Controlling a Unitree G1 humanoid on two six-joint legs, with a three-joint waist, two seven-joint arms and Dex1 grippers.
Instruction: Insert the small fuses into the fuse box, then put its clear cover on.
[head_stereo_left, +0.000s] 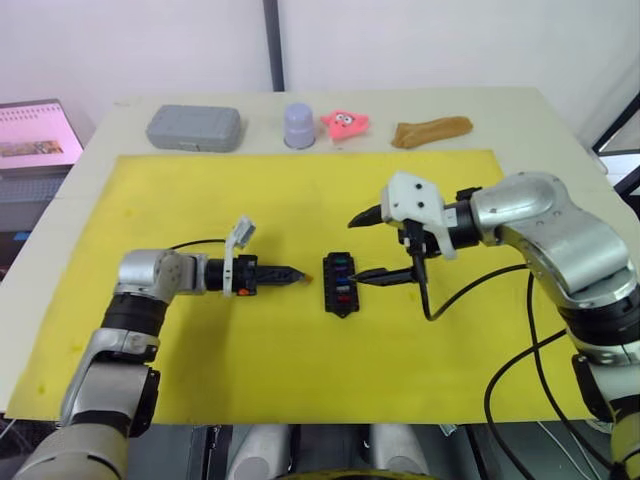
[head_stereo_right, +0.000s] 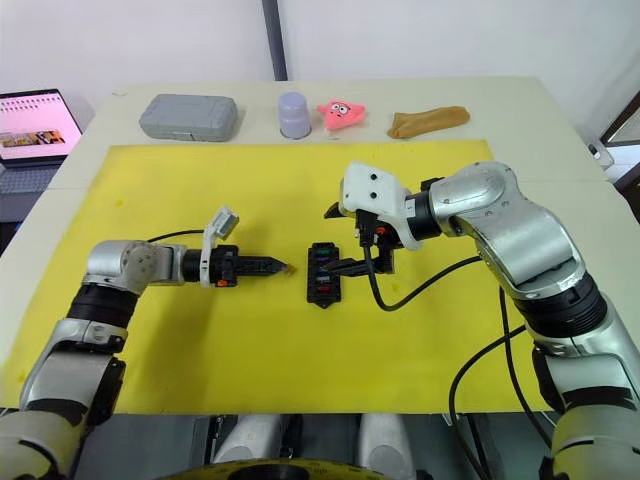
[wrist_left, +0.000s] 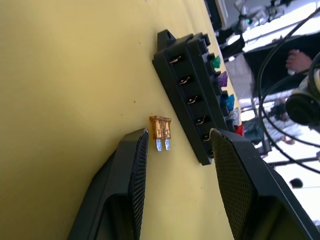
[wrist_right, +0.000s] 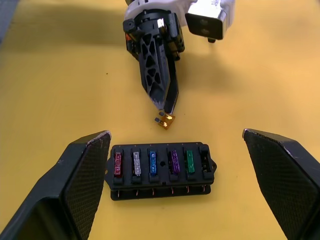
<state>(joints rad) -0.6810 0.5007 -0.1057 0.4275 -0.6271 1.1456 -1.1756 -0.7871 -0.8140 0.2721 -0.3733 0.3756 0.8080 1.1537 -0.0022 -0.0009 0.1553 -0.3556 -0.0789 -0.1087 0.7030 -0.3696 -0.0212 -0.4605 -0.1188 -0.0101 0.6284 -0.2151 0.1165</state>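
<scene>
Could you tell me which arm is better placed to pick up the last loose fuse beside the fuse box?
Left: its open gripper already has the amber fuse between its fingers, while the right gripper straddles the fuse box.

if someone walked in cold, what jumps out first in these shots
The black fuse box sits mid-way on the yellow mat, five of its six slots filled with red, grey, blue, purple and green fuses, one end slot empty. The right gripper is spread wide around the box. An orange fuse lies on the mat beside it, between the open left gripper's fingers.
</scene>
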